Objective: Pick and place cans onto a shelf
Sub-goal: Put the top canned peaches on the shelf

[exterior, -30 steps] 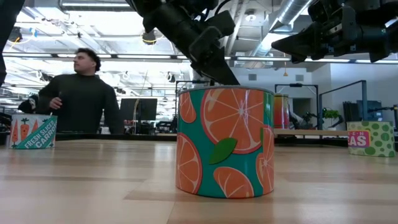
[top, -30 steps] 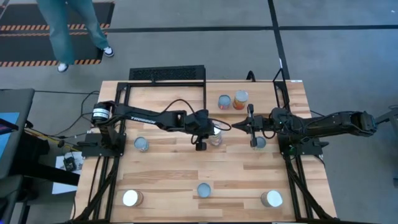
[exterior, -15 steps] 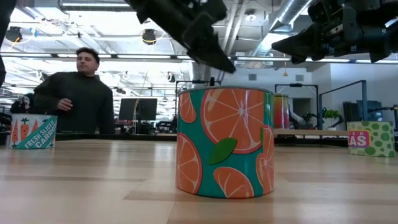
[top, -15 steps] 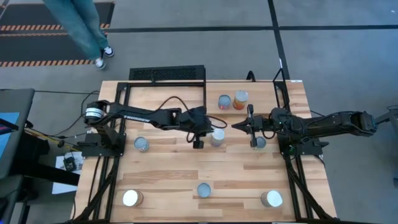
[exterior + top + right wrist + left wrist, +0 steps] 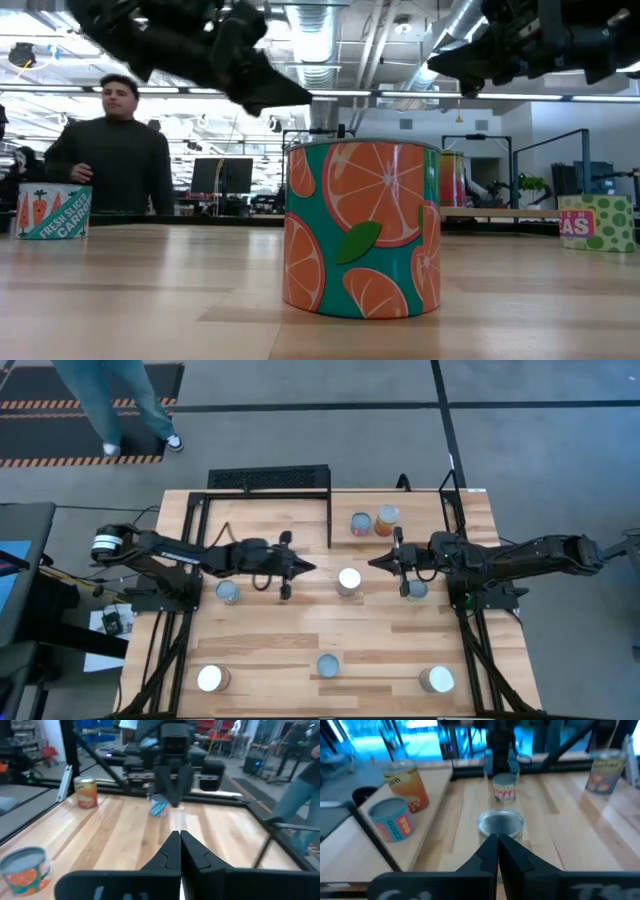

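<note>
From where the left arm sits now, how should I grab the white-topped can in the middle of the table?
Grip the upright white-topped can across its round side wall, below the lid rim. Come in level from the left gripper, which points straight at it with shut fingers, so open first. The sides look clear; the right gripper waits opposite, so stop short of it.

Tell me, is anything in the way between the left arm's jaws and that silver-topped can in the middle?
Nothing visible. Only bare wood lies between the left gripper and the middle can, with its jaws closed.
</note>
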### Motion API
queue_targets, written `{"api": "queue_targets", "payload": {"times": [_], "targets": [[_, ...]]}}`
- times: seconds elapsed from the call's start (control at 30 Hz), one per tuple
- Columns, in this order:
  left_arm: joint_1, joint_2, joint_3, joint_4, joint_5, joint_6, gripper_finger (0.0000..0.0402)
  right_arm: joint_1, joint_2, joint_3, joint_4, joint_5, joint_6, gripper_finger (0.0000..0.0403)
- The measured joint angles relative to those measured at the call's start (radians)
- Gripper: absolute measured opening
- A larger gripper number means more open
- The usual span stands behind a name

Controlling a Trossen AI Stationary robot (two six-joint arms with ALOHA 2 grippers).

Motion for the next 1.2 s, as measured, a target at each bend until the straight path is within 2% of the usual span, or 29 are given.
{"api": "queue_targets", "payload": {"times": [0.13, 0.2, 0.33, 0.57, 0.77, 0.97, 1.2], "targets": [[0.051, -0.014, -0.139, 0.223, 0.065, -0.040, 0.0000, 0.053, 0.103, 0.070, -0.022, 0.046, 0.000, 0.0020], [0.082, -0.014, -0.184, 0.280, 0.091, -0.056, 0.0000, 0.083, 0.152, 0.114, -0.070, 0.090, 0.003, 0.0031], [0.137, -0.014, -0.229, 0.295, 0.104, -0.065, 0.0000, 0.149, 0.256, 0.218, -0.210, 0.171, 0.026, 0.0062], [0.178, -0.012, -0.234, 0.279, 0.106, -0.045, 0.0000, 0.226, 0.389, 0.389, -0.495, 0.286, 0.082, 0.0129], [0.178, -0.012, -0.234, 0.273, 0.109, -0.022, 0.0000, 0.231, 0.485, 0.478, -0.634, 0.298, 0.100, 0.0174], [0.178, -0.012, -0.234, 0.250, 0.106, -0.021, 0.0000, 0.230, 0.577, 0.534, -0.709, 0.395, 0.104, 0.0172], [0.178, -0.012, -0.234, 0.249, 0.103, -0.010, 0.0000, 0.226, 0.646, 0.572, -0.754, 0.404, 0.051, 0.0136]]}}
